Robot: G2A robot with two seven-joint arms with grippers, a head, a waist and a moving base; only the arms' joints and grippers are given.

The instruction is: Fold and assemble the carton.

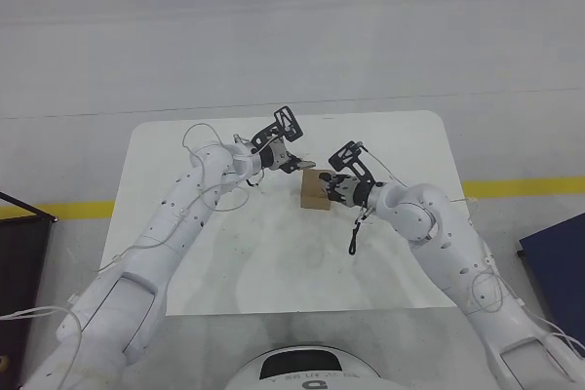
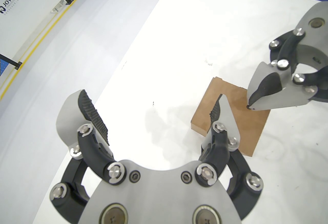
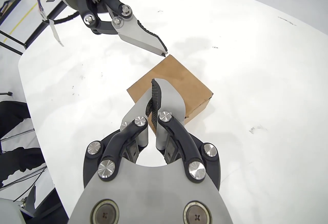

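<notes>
A small brown carton (image 1: pixel 314 191) stands closed on the white table (image 1: pixel 273 263), toward its back middle. My right gripper (image 3: pixel 154 84) is shut, and its tips rest on the carton's top face (image 3: pixel 184 81). The left wrist view shows those shut tips (image 2: pixel 252 105) touching the carton (image 2: pixel 230 117). My left gripper (image 2: pixel 153 109) is open wide beside the carton. One of its fingers (image 3: pixel 151 41) has its tip at the carton's far top corner; the other finger (image 2: pixel 87 112) hangs over bare table. From above, the left gripper (image 1: pixel 297 141) and the right gripper (image 1: pixel 326 184) flank the box.
A black cable (image 1: pixel 355 234) hangs from the right forearm over the table. A dark rack (image 1: pixel 0 234) stands off the table's left side and a blue mat (image 1: pixel 565 253) off its right. Bare tabletop lies in front of the carton.
</notes>
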